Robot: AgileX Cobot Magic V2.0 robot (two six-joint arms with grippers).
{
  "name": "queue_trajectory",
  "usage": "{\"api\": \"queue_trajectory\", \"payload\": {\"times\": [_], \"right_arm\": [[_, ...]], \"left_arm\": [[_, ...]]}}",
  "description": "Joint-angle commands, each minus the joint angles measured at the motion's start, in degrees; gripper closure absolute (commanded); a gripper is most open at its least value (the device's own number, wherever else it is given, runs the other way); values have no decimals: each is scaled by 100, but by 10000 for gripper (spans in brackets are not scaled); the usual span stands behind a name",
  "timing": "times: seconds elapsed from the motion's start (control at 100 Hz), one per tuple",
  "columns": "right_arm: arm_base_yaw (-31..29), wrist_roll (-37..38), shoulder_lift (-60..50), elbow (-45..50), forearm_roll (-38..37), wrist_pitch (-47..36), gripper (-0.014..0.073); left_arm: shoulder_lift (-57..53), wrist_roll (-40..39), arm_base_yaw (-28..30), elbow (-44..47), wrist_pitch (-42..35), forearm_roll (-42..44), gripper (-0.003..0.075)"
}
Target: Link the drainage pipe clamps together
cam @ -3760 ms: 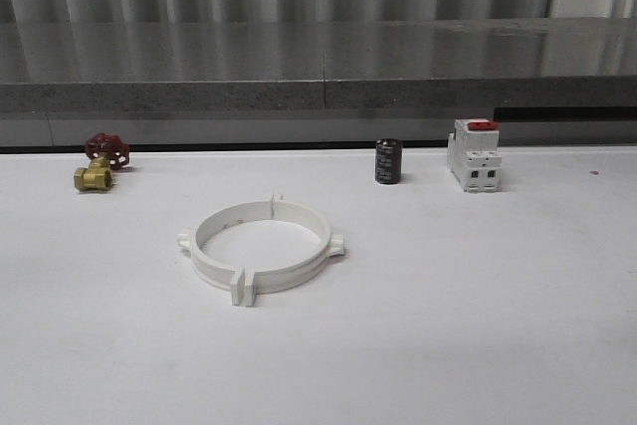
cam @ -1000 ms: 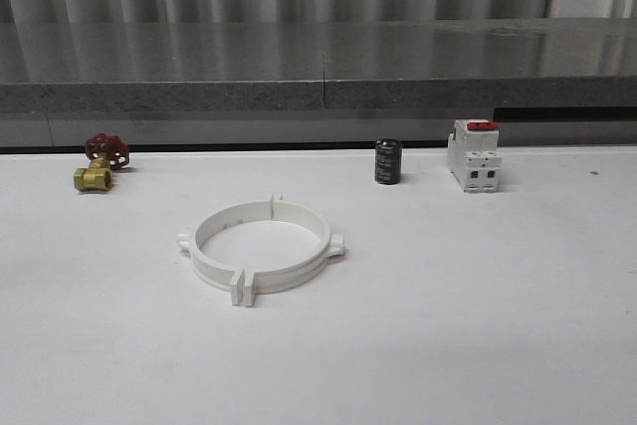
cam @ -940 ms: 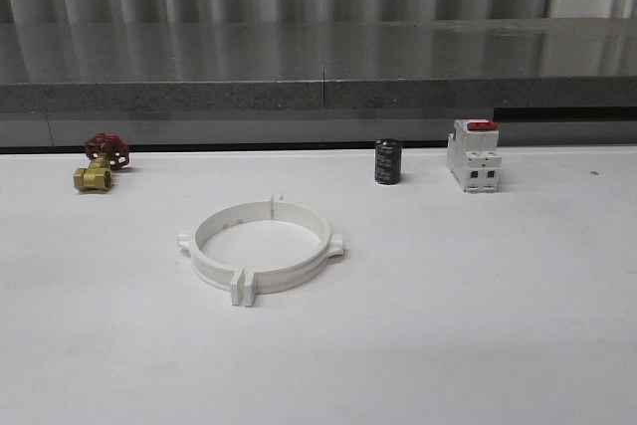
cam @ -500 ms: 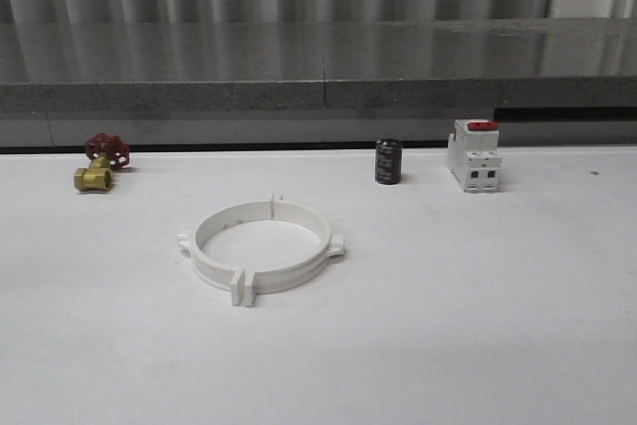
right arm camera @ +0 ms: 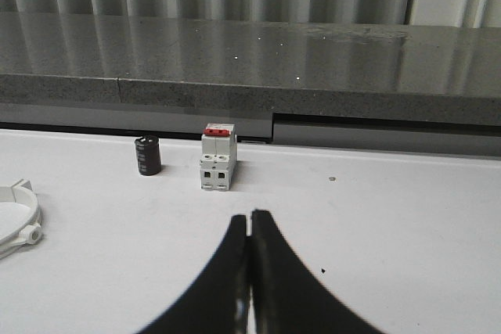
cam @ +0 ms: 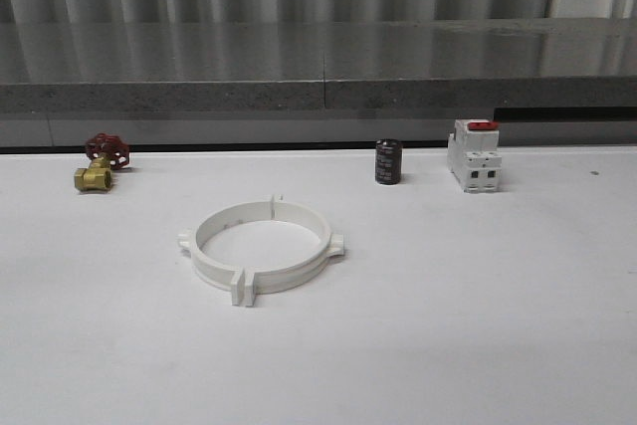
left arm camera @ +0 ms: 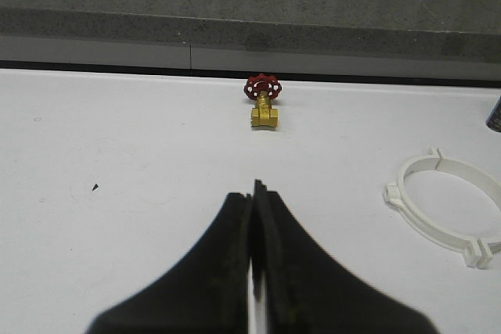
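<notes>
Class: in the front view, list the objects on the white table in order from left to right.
Brass valve with red handwheel → white drainage pipe clamps joined as a ring → black capacitor → white switch with red top.

The left hand [left arm camera: 253,228] has two black, matte fingers [left arm camera: 227,256], broad at the base and curving inward to narrow, pointed tips. The right hand [right arm camera: 250,236] looks alike: smooth black fingers [right arm camera: 270,271], tapering, unmarked.
</notes>
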Motion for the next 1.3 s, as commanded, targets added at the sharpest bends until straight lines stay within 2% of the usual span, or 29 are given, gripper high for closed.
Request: {"api": "queue_trajectory", "payload": {"times": [0.0, 0.32, 0.44, 0.59, 0.7, 1.29], "right_arm": [[-39, -8, -92, -111, 1, -494, 661], [-39, -8, -92, -111, 1, -494, 661], [-39, -8, -92, -111, 1, -494, 661], [-39, -8, -92, -111, 1, -494, 661], [-39, -8, -92, -111, 1, -494, 661], [-39, -8, -92, -111, 1, -494, 661]], "left_arm": [[61, -8, 15, -52, -779, 9, 741], [-174, -8, 15, 1368, -3043, -2, 741], [-574, -8, 15, 1925, -3544, 11, 741], [-1159, -8, 20, 2374, -3593, 11, 741], [-1515, -8, 20, 2363, -3255, 75, 741], [-1489, -8, 20, 2363, -3280, 169, 741]]}}
